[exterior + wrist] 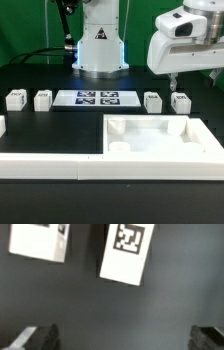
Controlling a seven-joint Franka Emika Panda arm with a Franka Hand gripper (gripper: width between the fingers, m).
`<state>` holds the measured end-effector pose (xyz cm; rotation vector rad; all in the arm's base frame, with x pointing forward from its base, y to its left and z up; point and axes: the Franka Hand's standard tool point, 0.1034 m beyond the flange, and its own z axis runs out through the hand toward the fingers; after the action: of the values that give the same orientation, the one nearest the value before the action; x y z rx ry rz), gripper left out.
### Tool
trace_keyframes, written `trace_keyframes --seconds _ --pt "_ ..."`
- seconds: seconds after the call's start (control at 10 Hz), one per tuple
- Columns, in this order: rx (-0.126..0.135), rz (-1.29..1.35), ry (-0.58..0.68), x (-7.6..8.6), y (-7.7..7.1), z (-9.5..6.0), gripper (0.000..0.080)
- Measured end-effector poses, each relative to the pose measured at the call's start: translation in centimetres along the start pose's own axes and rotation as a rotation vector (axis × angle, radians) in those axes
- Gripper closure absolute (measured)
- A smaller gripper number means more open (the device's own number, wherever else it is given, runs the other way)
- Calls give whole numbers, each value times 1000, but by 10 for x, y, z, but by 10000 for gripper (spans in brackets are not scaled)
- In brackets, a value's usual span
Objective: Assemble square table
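The square table's white slab [160,119] lies at the exterior view's front right, rim up. Two tagged leg posts stand left of the marker board [15,99] [42,99] and two stand right of it [152,101] [181,101]. My gripper [190,80] hovers over bare table behind the two right-hand posts. In the wrist view both posts show lying on the black table, one [128,252] with its tag facing the camera, the other [40,241] beside it. My gripper [122,339] is open and empty, with its fingers [35,339] spread wide and well short of the posts.
The marker board [98,98] lies at the table's middle back, in front of the robot base [100,45]. A long white rail [50,165] runs along the front, touching the slab's front edge. Another white piece [2,125] sits at the left edge.
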<state>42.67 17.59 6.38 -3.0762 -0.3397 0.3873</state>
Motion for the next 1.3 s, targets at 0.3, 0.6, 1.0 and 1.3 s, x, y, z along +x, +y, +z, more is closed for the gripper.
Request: trace_keyframes --seconds 0.3,0.6,1.0,1.3 --pt "-19 131 -386 -25 -17 23 150" --pt "4 130 -590 -26 -21 29 150" --pt "11 131 -675 -33 -20 44 150" --pt "12 132 -699 -41 -20 63 150"
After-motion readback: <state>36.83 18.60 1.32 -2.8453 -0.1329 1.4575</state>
